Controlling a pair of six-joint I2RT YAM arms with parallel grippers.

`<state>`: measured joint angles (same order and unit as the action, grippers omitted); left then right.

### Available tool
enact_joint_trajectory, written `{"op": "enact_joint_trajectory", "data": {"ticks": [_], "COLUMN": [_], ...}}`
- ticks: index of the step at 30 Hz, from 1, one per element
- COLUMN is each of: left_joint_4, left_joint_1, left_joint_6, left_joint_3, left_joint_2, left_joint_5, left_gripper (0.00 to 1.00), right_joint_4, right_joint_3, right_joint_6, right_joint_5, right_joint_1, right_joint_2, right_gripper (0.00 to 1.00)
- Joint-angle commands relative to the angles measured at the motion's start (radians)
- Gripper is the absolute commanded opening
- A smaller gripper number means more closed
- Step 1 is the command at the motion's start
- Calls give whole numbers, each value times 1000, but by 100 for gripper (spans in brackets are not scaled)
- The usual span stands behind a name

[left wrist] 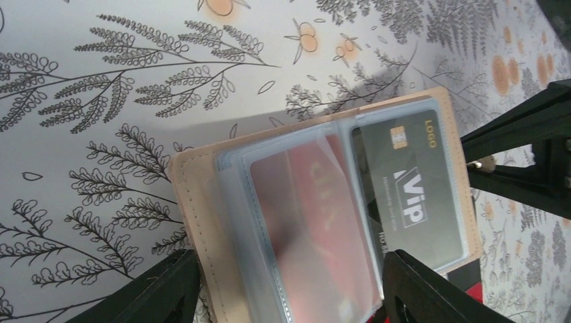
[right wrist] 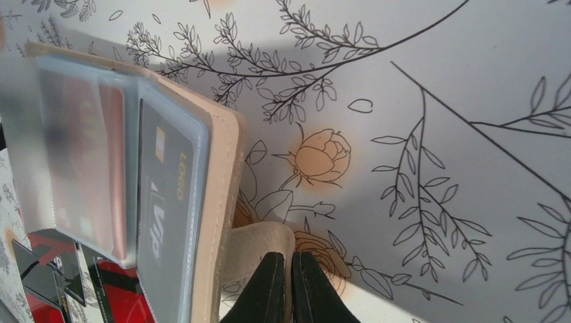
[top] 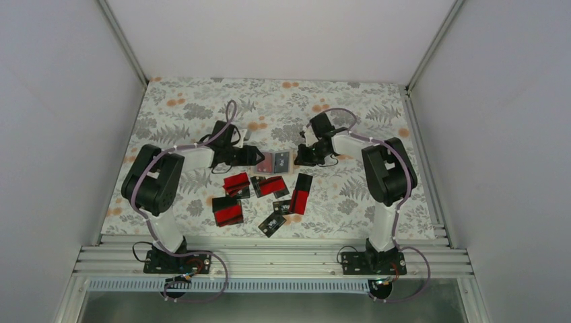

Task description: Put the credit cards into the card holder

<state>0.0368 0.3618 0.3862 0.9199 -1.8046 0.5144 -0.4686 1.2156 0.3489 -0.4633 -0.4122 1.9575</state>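
The right gripper (right wrist: 289, 266) has its two black fingers (right wrist: 266, 293) brought together, with only a thin gap, clamped on the tan snap tab (right wrist: 259, 242) that projects from the outer edge of the card holder (right wrist: 222, 168). The left gripper (left wrist: 293, 269) has its fingers (left wrist: 168, 289) spread wide apart. One finger sits at the outer tan edge of the holder and the other lies over the clear sleeves near the fold. It cannot be told whether either pad presses on the holder. The card holder lies open and flat on the floral tablecloth (top: 202, 108), between the two grippers, near the middle of the table. Its clear plastic sleeves face up. One sleeve contains a black card printed "ViP" and "LOGO" with a gold chip (left wrist: 411, 188). The adjoining sleeves show a red card (left wrist: 310, 215), blurred by the plastic. The remaining credit cards (top: 269, 185) lie loose on the cloth just on the near side of the holder, in a scattered group. Two red-and-black cards (top: 237, 183) are closest to the holder. One (top: 301, 193) stands lengthwise toward the right. One (top: 227, 210) lies at the near left. A mostly black card (top: 272, 224) lies nearest the arm bases. Several cards overlap their neighbours.
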Motion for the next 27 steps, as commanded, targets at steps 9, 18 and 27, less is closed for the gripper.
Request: {"op": "enact_joint_trajectory", "data": {"ticks": [9, 18, 27], "left_joint_4": [19, 26, 35], "left_joint_1": [5, 15, 29], "left_joint_6": [14, 28, 42], "left_joint_3": [41, 61, 89], "left_joint_2": [78, 93, 102], "left_joint_5": [63, 78, 95], "left_gripper": [68, 68, 68], "right_joint_4": [16, 17, 18], "right_joint_3": [33, 31, 24], "right_joint_6": [5, 6, 5], "right_joint_5": [-16, -14, -14], "right_joint_1": [-26, -31, -33], "right_joint_2": [20, 20, 15], "right_gripper": [4, 4, 5]}}
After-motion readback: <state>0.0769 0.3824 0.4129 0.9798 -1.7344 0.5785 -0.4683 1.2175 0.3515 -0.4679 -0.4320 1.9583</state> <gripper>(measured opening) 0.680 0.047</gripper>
